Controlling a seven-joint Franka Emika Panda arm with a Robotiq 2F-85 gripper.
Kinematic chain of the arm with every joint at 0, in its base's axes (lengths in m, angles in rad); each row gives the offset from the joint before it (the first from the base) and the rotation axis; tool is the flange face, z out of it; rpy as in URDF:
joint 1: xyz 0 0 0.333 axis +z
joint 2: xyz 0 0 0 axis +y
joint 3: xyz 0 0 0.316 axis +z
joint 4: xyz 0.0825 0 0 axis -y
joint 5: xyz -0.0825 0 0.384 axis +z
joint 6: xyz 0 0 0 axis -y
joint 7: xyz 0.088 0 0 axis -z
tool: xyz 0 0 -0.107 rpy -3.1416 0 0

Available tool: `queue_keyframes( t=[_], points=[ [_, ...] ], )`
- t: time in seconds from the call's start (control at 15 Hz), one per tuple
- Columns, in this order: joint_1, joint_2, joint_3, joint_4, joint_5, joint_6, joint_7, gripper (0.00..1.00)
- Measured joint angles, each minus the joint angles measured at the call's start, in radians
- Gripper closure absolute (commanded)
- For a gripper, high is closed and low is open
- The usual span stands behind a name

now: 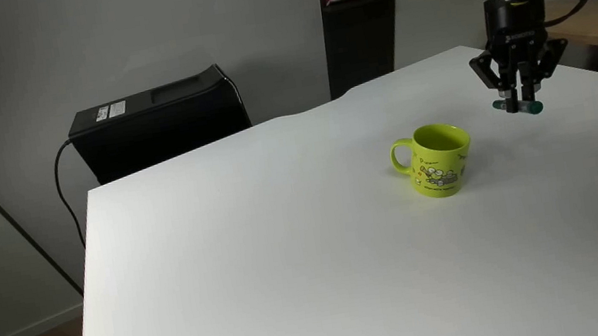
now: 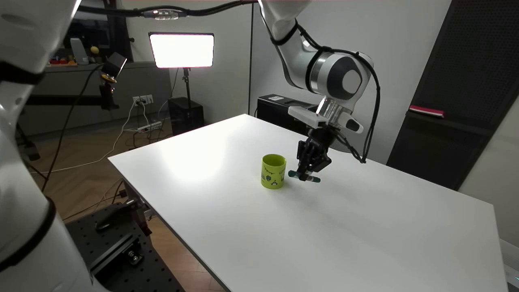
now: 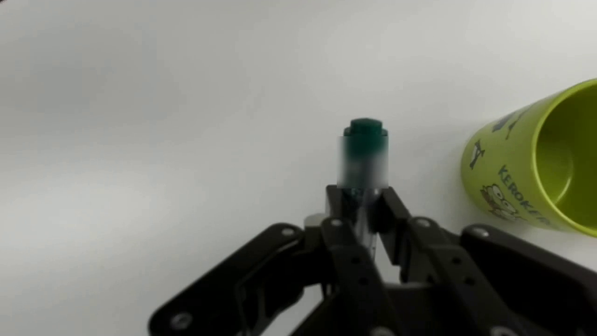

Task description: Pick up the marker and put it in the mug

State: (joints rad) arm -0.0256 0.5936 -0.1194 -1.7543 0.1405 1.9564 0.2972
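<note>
The yellow-green mug (image 1: 435, 174) stands upright on the white table, with its handle to the left in an exterior view. It also shows in an exterior view (image 2: 272, 175) and at the right edge of the wrist view (image 3: 501, 179), its open top cut off there. My gripper (image 1: 520, 99) is shut on the marker (image 1: 531, 107), a slim stick with green ends. The marker lies across the fingers, roughly level, above the table and beside the mug, apart from it. In the wrist view, its green end (image 3: 366, 133) sticks out past the fingertips (image 3: 360, 205); the fingers hide part of its body.
The white table (image 1: 265, 256) bears the mug. A black box-shaped unit (image 1: 162, 123) stands behind the table's far edge. A dark panel (image 1: 365, 33) with a small shelf and a red item is at the back. A lit lamp panel (image 2: 181, 50) stands beyond the table.
</note>
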Motion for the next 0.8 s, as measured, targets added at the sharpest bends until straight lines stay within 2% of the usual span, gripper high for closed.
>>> queue_keyframes(
  t=[0.8],
  points=[
    [0.004,-0.008,0.095,0.067,0.099,-0.113,-0.010,0.95]
  ],
)
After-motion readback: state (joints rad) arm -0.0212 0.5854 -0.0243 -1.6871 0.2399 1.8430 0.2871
